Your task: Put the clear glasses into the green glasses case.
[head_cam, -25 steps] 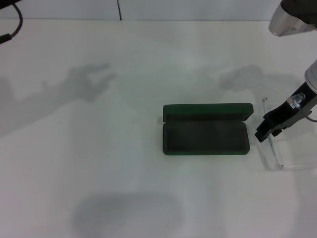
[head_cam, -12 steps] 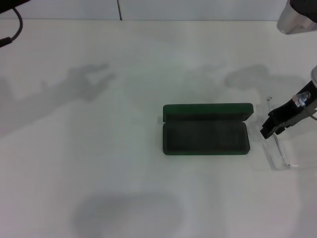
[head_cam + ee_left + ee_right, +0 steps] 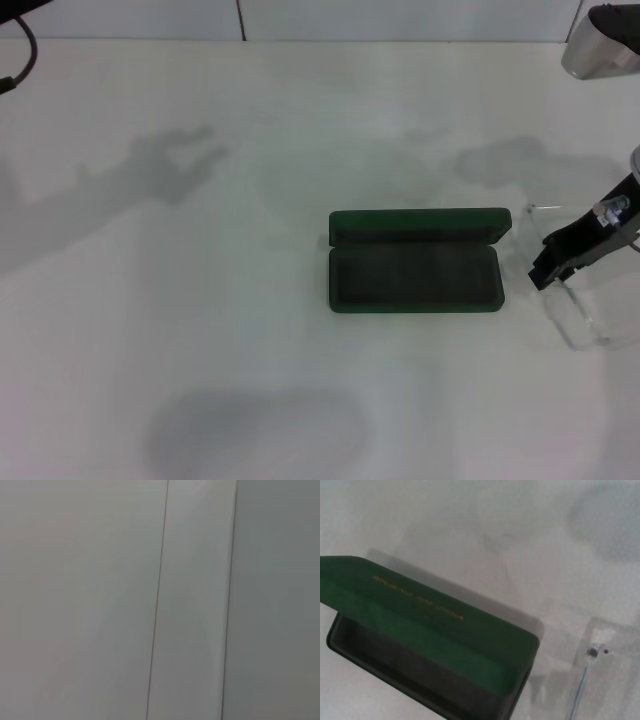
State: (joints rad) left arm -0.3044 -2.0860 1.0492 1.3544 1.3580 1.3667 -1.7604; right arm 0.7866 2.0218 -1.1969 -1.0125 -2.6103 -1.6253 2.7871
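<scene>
- The left arm barely shows: only a dark cable [image 3: 22, 45] curls at the far left corner of the head view, and the left gripper itself is out of sight; the left wrist view shows nothing but pale flat surfaces with a thin dark seam, so nothing can be said of its pincer.
- The white table [image 3: 200, 330] spreads across the head view; soft grey shadows lie on it at the left and near the front.
- The green glasses case [image 3: 414, 262] lies open near the middle of the table, a little to the right; its lid stands up along the far edge and its dark lined tray faces up with nothing in it; the right wrist view shows the case [image 3: 430, 630] from close by, with a line of gold lettering [image 3: 417, 600] on the lid.
- The clear glasses [image 3: 570, 310] sit just to the right of the case, apart from it, near the right edge of the table; the frame is faint against the white top; in the right wrist view one thin temple and its small hinge [image 3: 592, 651] show beside the case's corner.
- The right gripper [image 3: 552, 262] hangs at the far right, just right of the case, its dark fingers low over the glasses' near-case end; whether the pincer is clenched on the frame or released, I cannot tell.
</scene>
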